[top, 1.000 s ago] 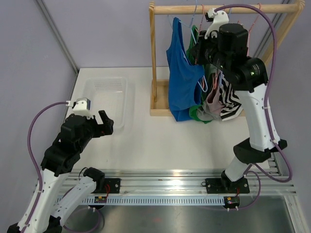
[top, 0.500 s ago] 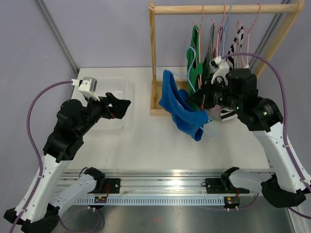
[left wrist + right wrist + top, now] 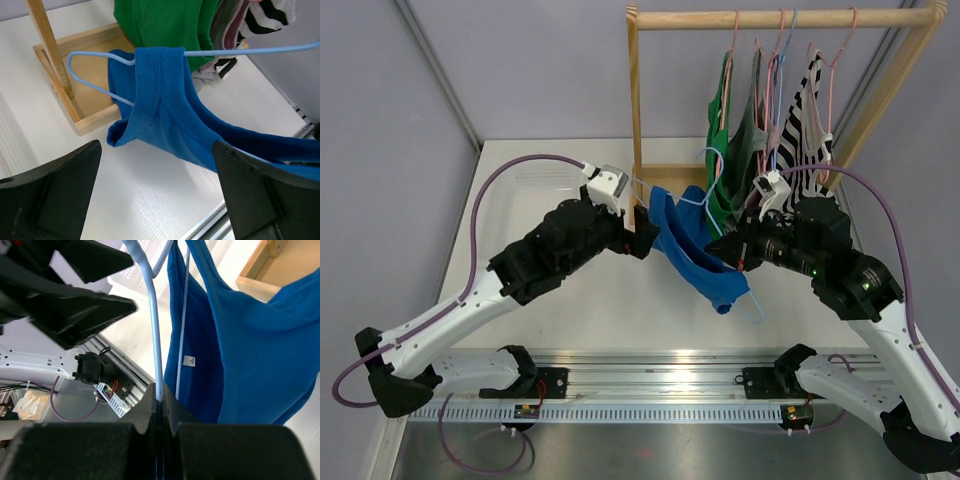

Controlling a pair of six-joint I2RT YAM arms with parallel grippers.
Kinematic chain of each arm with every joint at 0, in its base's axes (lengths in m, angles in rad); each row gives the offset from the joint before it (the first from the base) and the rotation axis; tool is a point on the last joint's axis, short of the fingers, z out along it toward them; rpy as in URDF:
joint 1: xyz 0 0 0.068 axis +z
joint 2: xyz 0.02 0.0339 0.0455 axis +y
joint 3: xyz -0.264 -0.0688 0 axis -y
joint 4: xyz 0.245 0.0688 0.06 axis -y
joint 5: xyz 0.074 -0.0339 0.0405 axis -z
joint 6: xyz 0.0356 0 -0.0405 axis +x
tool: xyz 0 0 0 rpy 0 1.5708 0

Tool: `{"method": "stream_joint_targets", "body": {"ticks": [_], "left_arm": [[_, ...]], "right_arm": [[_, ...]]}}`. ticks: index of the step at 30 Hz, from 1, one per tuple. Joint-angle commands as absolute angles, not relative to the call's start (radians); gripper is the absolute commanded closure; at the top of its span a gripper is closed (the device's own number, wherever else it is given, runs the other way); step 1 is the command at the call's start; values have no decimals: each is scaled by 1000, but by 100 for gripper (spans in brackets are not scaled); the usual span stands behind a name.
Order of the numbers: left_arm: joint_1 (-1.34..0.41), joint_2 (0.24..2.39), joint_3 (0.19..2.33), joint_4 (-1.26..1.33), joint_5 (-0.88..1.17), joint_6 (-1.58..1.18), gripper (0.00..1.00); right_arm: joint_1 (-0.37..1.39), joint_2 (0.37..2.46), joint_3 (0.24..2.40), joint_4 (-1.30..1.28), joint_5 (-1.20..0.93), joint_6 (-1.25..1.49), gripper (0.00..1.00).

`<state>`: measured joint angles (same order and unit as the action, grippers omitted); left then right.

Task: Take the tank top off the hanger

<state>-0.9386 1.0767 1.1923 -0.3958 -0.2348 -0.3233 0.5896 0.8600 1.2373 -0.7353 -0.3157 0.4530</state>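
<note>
The blue tank top (image 3: 692,250) hangs on a light blue wire hanger (image 3: 712,166), held low over the table in front of the rack. My right gripper (image 3: 734,250) is shut on the hanger's wire (image 3: 153,325), with the tank top (image 3: 245,350) draped just to the left of the jaws (image 3: 159,395). My left gripper (image 3: 647,233) is open beside the tank top's left edge. In the left wrist view the strap (image 3: 150,85) loops over the hanger (image 3: 90,55), ahead of and above the wide-open fingers (image 3: 157,200), which touch nothing.
The wooden rack (image 3: 636,110) stands at the back with green (image 3: 723,120), striped (image 3: 807,110) and other garments on hangers. Its base frame (image 3: 90,117) lies just behind the tank top. A clear plastic bin (image 3: 535,180) sits at the back left, partly behind my left arm.
My right arm took the hanger and blue tank top off the rail and lowered them toward the table. My left arm swung right, up to the tank top's left side.
</note>
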Motion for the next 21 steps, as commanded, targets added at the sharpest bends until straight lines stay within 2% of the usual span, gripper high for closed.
{"method": "stream_joint_targets", "body": {"ticks": [1,6,7,10,11,13,14,17,21], "left_arm": [[-951,1121,1253,-307,-342,-302,7],[-953,1184,1256,-270,-342,-304,12],[-953,1193,1258,-262,-348,-304,17],[-953,1212,1281,-276,-368,-301,35],[-953,1213,1279,-267,-377,-298,49],[-953,1216,1273,-256,-383,-296,61],[-953,1223,1273,-255,-405,-295,76],[-953,1236,1296,-282,-457,-308,100],[-953,1232,1302,-314,-540,-319,100]], "right_arm": [[604,845,1244,-627,-368,469,100],[609,838,1238,-632,-394,465,100],[611,838,1236,-635,-394,463,100],[611,830,1238,-656,-365,450,100],[611,827,1239,-663,-370,446,100],[611,824,1235,-657,-386,451,100],[611,821,1233,-655,-394,449,100],[611,815,1232,-681,-365,428,100],[611,810,1213,-692,-408,390,100]]}}
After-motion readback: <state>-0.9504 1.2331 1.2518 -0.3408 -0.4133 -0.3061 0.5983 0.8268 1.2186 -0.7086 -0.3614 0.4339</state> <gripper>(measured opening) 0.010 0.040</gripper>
